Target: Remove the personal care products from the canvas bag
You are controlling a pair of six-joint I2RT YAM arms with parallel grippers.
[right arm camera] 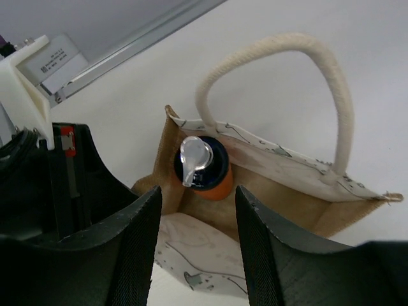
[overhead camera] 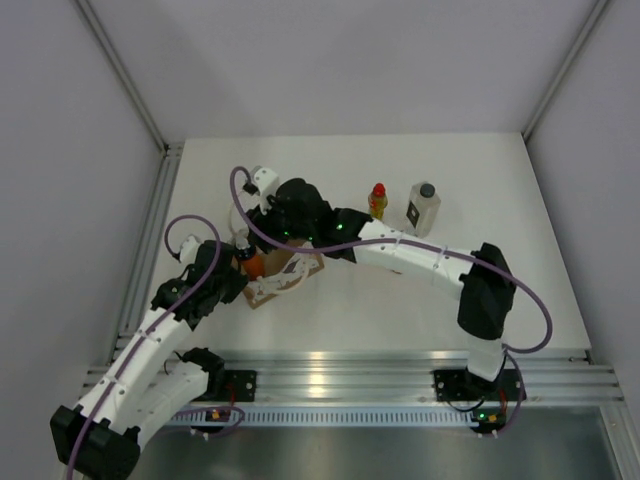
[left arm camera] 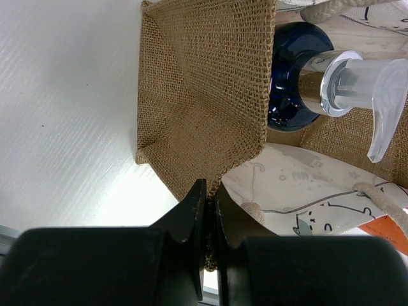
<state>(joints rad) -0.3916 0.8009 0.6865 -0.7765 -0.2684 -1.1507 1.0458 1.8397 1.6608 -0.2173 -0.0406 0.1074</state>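
Note:
The canvas bag (overhead camera: 285, 275) is a tan burlap tote with a white patterned side, lying left of centre. My left gripper (left arm camera: 210, 191) is shut on the bag's burlap edge (left arm camera: 204, 95). In the bag stands an orange bottle (right arm camera: 210, 185) with a dark cap and a silver pump (left arm camera: 347, 80). My right gripper (right arm camera: 198, 191) hovers open above that bottle without touching it, its jaws still short of it. Out on the table stand a slim yellow bottle with a red cap (overhead camera: 377, 200) and a whitish square bottle with a dark cap (overhead camera: 424, 208).
A white rope handle (right arm camera: 319, 70) arches over the bag's mouth, close to my right fingers. Both arms crowd together around the bag (overhead camera: 250, 250). White walls enclose the table, and a metal rail (overhead camera: 350, 375) runs along its near edge.

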